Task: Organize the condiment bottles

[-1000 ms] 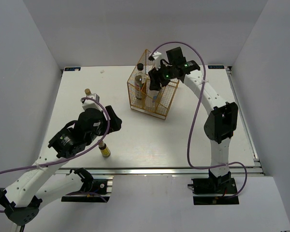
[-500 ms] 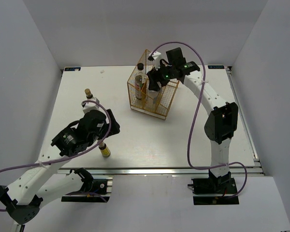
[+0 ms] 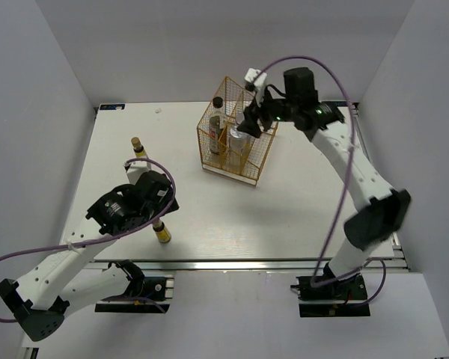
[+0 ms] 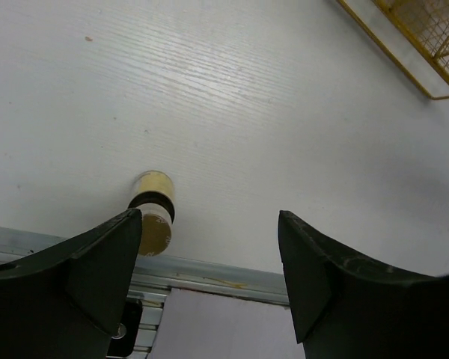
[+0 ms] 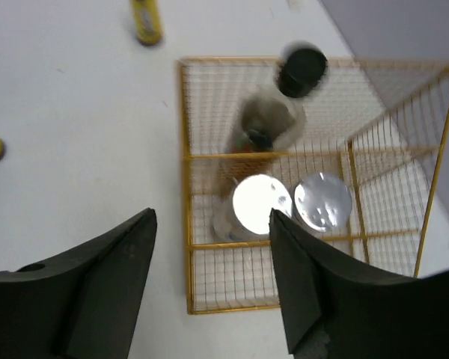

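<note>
Left fingers point(image 4: 97, 262) spread wide, empty. Yellow bottle point(image 4: 153, 212) upright on bench point(image 4: 299, 112) by front edge, off-centre, just beside one finger; left arm nearer. Right fingers point(image 5: 97, 284) parted, empty, above basket point(image 5: 184, 172).

Overhead view, close downward wrist views, basket point(image 3: 208, 142) point(image 4: 434, 30) point(image 5: 232, 269) in all three

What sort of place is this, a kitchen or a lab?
Probably a robot test bench, not a kitchen: a white table boxed in by blank walls, left arm and right arm mounted at its near edge.
</note>
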Controlling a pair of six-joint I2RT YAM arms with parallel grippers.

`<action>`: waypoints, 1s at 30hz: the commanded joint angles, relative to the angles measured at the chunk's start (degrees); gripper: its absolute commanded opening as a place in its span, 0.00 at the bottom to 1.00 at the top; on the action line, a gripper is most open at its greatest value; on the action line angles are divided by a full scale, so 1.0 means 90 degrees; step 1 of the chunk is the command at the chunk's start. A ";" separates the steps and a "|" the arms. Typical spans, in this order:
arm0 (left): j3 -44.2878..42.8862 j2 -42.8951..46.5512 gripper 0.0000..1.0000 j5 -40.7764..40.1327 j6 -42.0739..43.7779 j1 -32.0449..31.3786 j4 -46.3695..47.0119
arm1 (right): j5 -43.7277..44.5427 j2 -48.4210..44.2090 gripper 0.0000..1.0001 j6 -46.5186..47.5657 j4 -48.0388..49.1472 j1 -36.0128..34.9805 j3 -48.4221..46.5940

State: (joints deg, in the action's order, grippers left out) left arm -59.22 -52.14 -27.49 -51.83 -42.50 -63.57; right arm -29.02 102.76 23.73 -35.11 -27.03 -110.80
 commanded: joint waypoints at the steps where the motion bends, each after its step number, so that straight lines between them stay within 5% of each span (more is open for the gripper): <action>1: -0.0392 0.0158 0.81 -0.0626 -0.0334 -0.0014 -0.0378 | -0.2050 -0.1503 0.64 0.1160 0.0901 -0.0015 0.1628; 4: -0.0568 0.0149 0.57 -0.0822 -0.0431 -0.0014 -0.0621 | -0.3411 -0.2315 0.47 0.1884 0.1605 -0.0131 0.2816; 7: -0.0724 0.0081 0.51 -0.0979 -0.0646 -0.0014 -0.1060 | -0.3368 -0.2424 0.39 0.2177 0.1325 -0.0724 0.3405; 9: -0.0802 0.0090 0.62 -0.1116 -0.0773 -0.0014 -0.1304 | -0.3222 -0.2259 0.44 0.2470 0.0954 -0.1116 0.3551; 11: -0.1046 0.0081 0.83 -0.1358 -0.0881 -0.0014 -0.1422 | -0.2754 -0.2170 0.66 0.2481 0.0864 -0.1790 0.3727; 13: -0.1435 -0.0046 0.89 -0.1516 -0.0891 -0.0014 -0.1549 | -0.2210 -0.2140 0.79 0.1888 0.1814 -0.2405 0.4302; 16: -0.1837 -0.0231 0.92 -0.1711 -0.0852 -0.0014 -0.1686 | -0.1565 -0.1966 0.82 0.1225 0.2979 -0.3060 0.4792; 30: -0.2033 0.0431 0.92 -0.1917 -0.1164 -0.0004 -0.1618 | -0.0068 0.0300 0.77 -0.1698 0.4534 -0.4243 0.3610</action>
State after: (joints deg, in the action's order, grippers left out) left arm -78.04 -50.11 -41.74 -58.02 -42.50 -76.58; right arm -33.67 104.44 15.77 -1.34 -63.18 -75.33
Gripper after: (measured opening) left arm 0.924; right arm 0.774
